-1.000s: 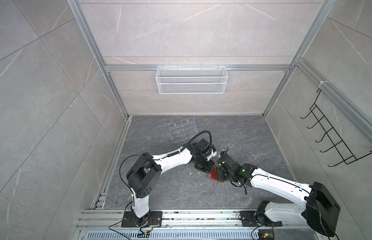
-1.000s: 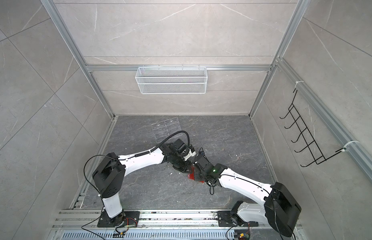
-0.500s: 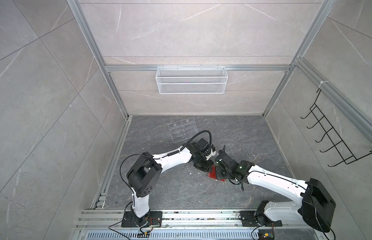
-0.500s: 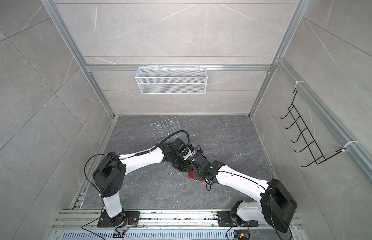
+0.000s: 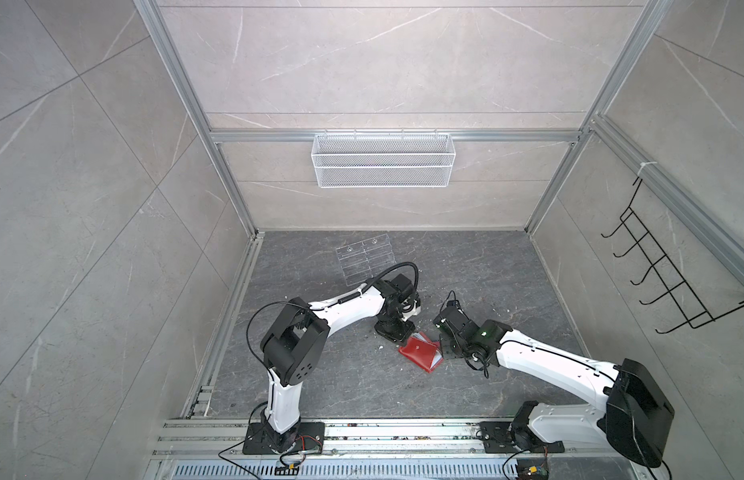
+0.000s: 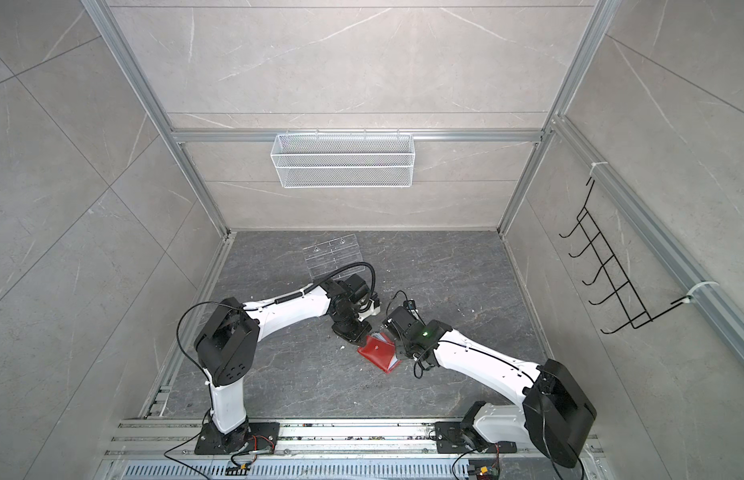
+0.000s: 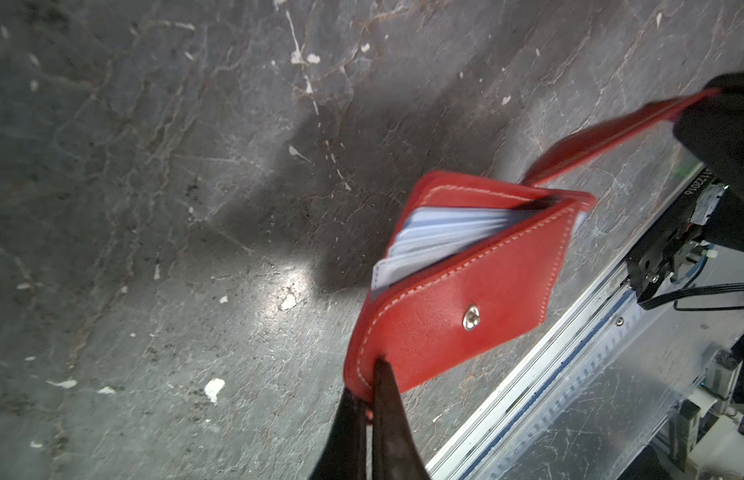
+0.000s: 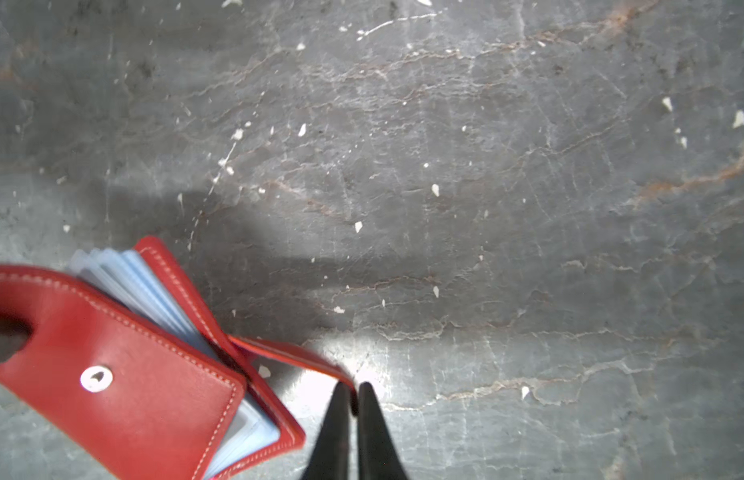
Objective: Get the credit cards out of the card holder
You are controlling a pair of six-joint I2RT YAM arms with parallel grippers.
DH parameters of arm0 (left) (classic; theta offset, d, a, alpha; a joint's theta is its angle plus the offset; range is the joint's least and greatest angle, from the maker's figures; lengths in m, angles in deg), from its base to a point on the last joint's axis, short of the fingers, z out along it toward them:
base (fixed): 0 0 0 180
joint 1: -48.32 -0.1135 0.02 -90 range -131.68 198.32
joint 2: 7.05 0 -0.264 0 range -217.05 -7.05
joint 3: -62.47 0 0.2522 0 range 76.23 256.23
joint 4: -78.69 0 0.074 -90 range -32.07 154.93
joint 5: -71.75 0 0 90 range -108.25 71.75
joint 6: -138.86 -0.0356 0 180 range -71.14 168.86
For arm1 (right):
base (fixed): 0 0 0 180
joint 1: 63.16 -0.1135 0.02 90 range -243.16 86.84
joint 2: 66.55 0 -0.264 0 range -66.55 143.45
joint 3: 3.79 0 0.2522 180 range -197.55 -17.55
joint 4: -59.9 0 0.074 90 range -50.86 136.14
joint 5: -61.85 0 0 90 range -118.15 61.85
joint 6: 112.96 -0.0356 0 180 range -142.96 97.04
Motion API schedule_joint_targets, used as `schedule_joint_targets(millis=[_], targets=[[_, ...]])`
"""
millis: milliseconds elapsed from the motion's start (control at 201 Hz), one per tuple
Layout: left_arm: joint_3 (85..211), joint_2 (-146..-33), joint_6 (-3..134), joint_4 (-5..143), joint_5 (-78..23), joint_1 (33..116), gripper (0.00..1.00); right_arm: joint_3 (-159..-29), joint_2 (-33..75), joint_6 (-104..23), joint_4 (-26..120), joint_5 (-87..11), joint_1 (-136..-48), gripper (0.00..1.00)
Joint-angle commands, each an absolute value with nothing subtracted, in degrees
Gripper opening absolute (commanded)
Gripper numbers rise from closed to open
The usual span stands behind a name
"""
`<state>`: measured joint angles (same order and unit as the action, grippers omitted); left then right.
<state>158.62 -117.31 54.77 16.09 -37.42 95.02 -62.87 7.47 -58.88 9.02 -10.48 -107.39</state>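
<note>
So the red card holder (image 5: 419,353) is half open near the middle of the grey table (image 5: 486,270), between both arms. Left gripper (image 7: 368,380) is clamped on a corner of its cover; right gripper (image 8: 352,388), nearly closed, pinches the tip of the snap strap (image 8: 291,353).

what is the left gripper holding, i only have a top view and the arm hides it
observer: The left gripper is shut on a corner of the red card holder, on its front cover.
operator: is the strap undone
observer: Yes, the snap strap is off its stud and stretched to the right gripper, its tip between the nearly closed fingers.
operator: any credit cards out
observer: None that I can see; only bluish clear sleeves fan out between the covers.
</note>
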Motion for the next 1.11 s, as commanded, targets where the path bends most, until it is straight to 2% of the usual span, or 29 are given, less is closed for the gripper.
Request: schedule_joint_targets(millis=[0,129,239,334,413,473,617,722,796,981,1100], targets=[[161.32,-118.62,50.87,10.98,-36.26,94.21,0.0,-61.77,8.04,-60.22,8.74,-10.35,-106.36,0.27],[163.78,-119.11,50.08,13.08,-37.57,94.39,0.0,-60.17,7.1,-61.73,10.84,-12.78,-105.91,0.32],[165.04,-119.11,49.99,15.23,-37.94,94.4,0.17,-59.61,6.49,-62.11,11.1,-14.29,-105.35,0.39],[166.04,-118.7,51.11,16.71,-36.79,94.36,0.25,-59.41,4.51,-62.04,11.48,-15.92,-105.26,0.45],[166.48,-117.94,52.81,18.38,-35.65,93.9,0.39,-58.77,2.05,-61.62,13.24,-19.25,-105.05,0.48],[166.84,-117.55,54.79,19.02,-34.08,93.18,0.42,-57.99,-0.01,-61.11,15.06,-22.45,-105.06,0.48],[163.37,-112.29,64.3,23.22,-32.22,88.64,0.43,-56.06,-4.03,-60.89,21.04,-30.46,-105.09,0.43],[153.76,-103.64,75.93,31.45,-34.82,85.64,0.61,-56.58,-0.68,-60.53,25.65,-36.09,-105.09,0.33],[147.42,-97.58,82.41,35.15,-34.42,85.52,0.66,-57.25,2.55,-60.7,29.02,-38.32,-105.23,0.25],[130.32,-85.69,98.01,43.97,-33.75,86.25,0.68,-61.63,10.36,-59.33,32.43,-41.38,-106.1,0.17],[124.98,-81.71,103.43,47.66,-31.42,89.57,0.67,-64.33,14.17,-59.13,30.58,-40.74,-106.73,0.16]])
